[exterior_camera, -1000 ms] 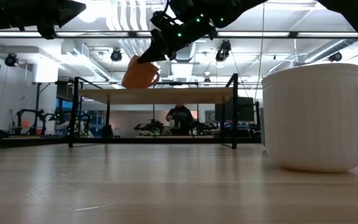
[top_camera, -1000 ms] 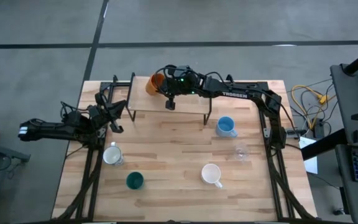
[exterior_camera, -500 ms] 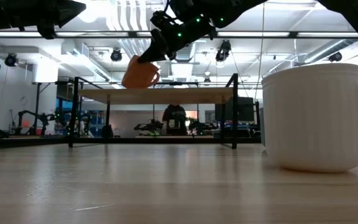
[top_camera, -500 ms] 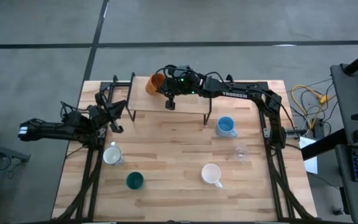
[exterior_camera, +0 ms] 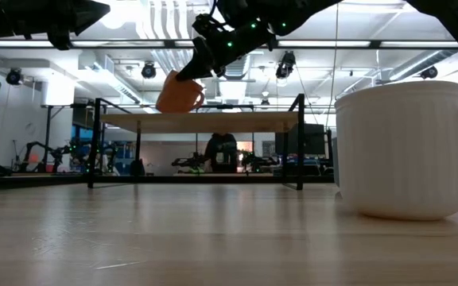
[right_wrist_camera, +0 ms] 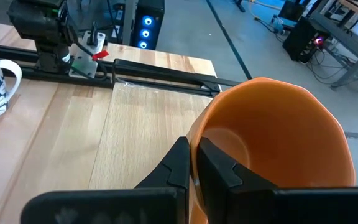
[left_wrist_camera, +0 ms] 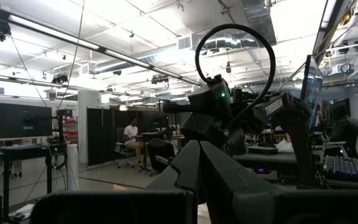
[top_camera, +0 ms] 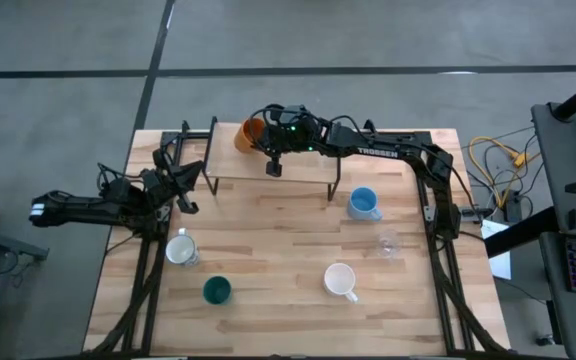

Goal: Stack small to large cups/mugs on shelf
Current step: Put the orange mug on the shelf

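Observation:
An orange mug [top_camera: 247,134] hangs tilted over the far left part of the shelf [top_camera: 298,165], a light-wood board on black legs. My right gripper [top_camera: 264,141] is shut on it. In the low view the mug [exterior_camera: 179,94] sits just above the shelf top [exterior_camera: 237,117]. My left gripper [top_camera: 184,190] waits shut and holding nothing at the table's left, off the shelf's left end. On the tabletop stand a white mug with dark markings [top_camera: 179,249], a dark green cup [top_camera: 216,291], a plain white mug [top_camera: 340,281], a light blue mug [top_camera: 364,203] and a clear glass [top_camera: 389,243]. My right gripper [right_wrist_camera: 194,148] pinches the orange mug's wall at its rim [right_wrist_camera: 199,126], one finger inside the hollow [right_wrist_camera: 224,169] and one outside [right_wrist_camera: 178,165]. The fingers slant down from the table's right. The mug hangs tilted below them, its mouth turned up toward the wrist; whether its base touches the shelf I cannot tell.
The shelf's black legs [top_camera: 334,188] stand on the table toward its far edge. A black rail and arm base [right_wrist_camera: 48,37] lie beyond the shelf's left end. The near half of the table holds the loose cups, with bare wood between them.

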